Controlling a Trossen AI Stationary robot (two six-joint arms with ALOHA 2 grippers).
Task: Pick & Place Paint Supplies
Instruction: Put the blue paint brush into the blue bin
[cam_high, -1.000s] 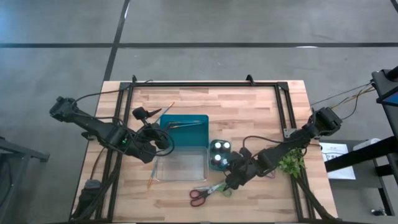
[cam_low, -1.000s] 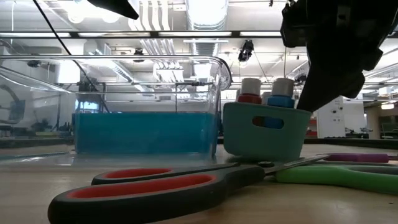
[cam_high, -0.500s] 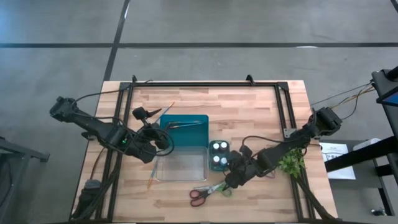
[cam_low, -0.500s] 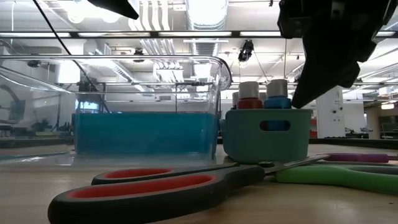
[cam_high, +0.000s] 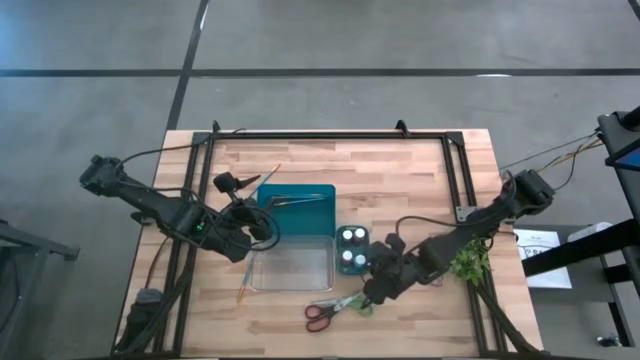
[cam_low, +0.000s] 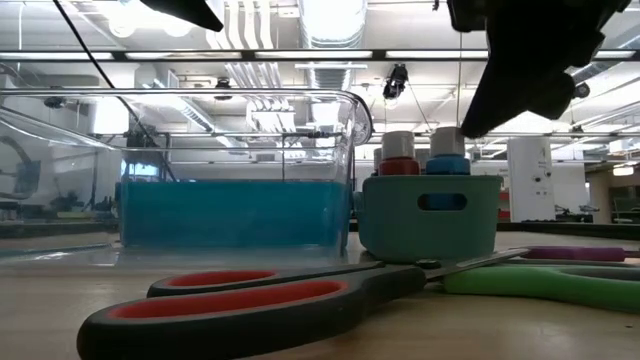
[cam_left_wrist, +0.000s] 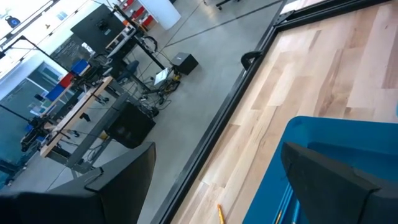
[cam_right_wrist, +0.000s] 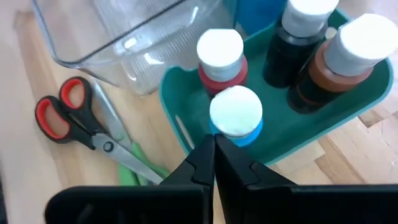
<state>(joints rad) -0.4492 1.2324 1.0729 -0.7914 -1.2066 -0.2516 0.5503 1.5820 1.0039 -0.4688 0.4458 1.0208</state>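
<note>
Butcher-block wooden table (cam_high: 400, 170), light planks with visible grain. Just right of centre in the high view sits a small rounded teal plastic caddy (cam_right_wrist: 292, 134) holding four stubby paint bottles with flat white caps (cam_right_wrist: 235, 111): red, blue, a dark one and a brownish one. To its left is a clear, glossy plastic bin (cam_high: 290, 268), with a blue tray (cam_high: 300, 210) above it. Red-handled scissors with steel blades (cam_high: 330, 311) lie at lower centre; in the low view their handles fill the foreground, with a green handle beside them and a purple one barely peeking in at the right edge. The right gripper (cam_right_wrist: 214, 163) hovers over the caddy, fingers pressed together, holding nothing. The left gripper (cam_left_wrist: 217, 180) is spread wide above the blue tray, mostly cropped. A thin brush (cam_high: 268, 181) lies upper left of the tray.
</note>
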